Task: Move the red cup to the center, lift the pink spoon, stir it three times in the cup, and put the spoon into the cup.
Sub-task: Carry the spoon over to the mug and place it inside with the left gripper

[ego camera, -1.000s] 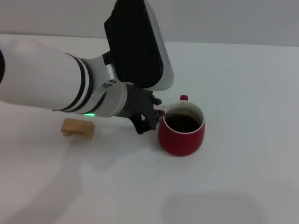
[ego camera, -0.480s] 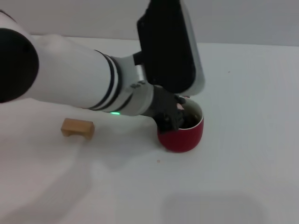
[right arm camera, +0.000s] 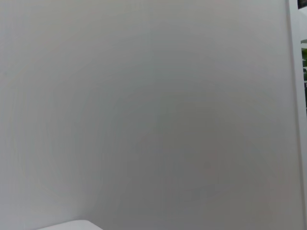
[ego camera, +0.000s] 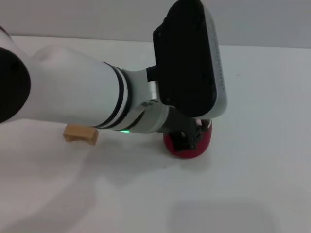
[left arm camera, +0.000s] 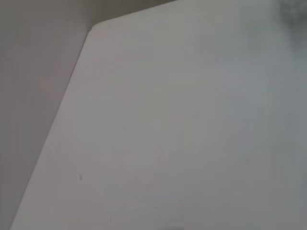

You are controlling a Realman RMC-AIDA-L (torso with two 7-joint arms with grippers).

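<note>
In the head view my left arm reaches across the table, and its black wrist housing covers most of the red cup [ego camera: 190, 148]. Only the cup's lower front wall and a bit of its right side show on the white tabletop [ego camera: 252, 160]. My left gripper [ego camera: 190, 137] hangs directly over the cup's mouth with its dark fingers pointing down into it. A sliver of the pink spoon [ego camera: 201, 124] shows beside the fingers, and the gripper is shut on it. The spoon's bowl and the liquid are hidden. My right gripper is out of view.
A tan wooden block [ego camera: 80, 133] lies left of the cup, just under my left forearm. The left wrist view shows only bare tabletop and the table's edge [left arm camera: 72, 96]. The right wrist view shows a plain wall.
My left arm has swung right, from beside the cup's left rim to above its mouth. The wrist now covers the cup's opening. The cup and block have stayed put.
</note>
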